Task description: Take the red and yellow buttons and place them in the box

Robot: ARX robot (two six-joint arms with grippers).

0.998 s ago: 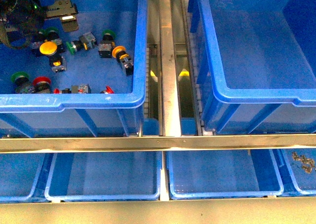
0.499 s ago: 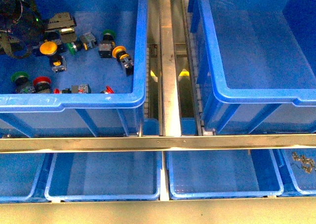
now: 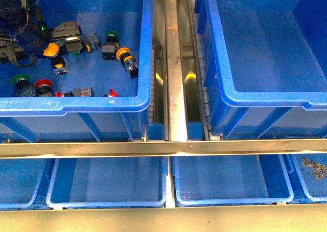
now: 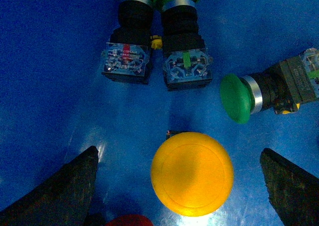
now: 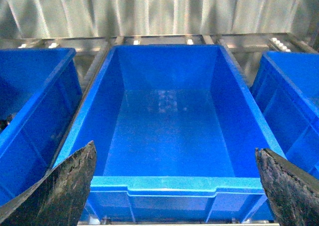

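Note:
A yellow button (image 4: pixel 192 173) stands cap-up on the floor of the left bin (image 3: pixel 76 105), between the spread fingers (image 4: pixel 60 191) of my open left gripper (image 4: pixel 178 154), untouched by either. In the front view the same yellow button (image 3: pixel 50 49) sits just under the left gripper (image 3: pixel 55 42). A second yellow button (image 3: pixel 122 53) lies further right, and red buttons (image 3: pixel 43 84) (image 3: pixel 111 93) lie near the front wall. A red cap (image 4: pixel 128 220) shows at the wrist picture's edge. My right gripper (image 5: pixel 174 149) hangs open over the empty box (image 5: pixel 172 121), also seen as the box (image 3: pixel 265 98) at the right.
Green-capped switches (image 4: pixel 239 97) (image 4: pixel 184 66) (image 4: pixel 127 61) lie close around the yellow button. Another green one (image 3: pixel 20 79) rests by the front wall. A metal rail (image 3: pixel 173 63) runs between the two bins. Smaller blue trays (image 3: pixel 107 181) sit below.
My left gripper has come down toward the yellow button and now partly covers the green switch beside it in the front view. The buttons themselves have not moved.

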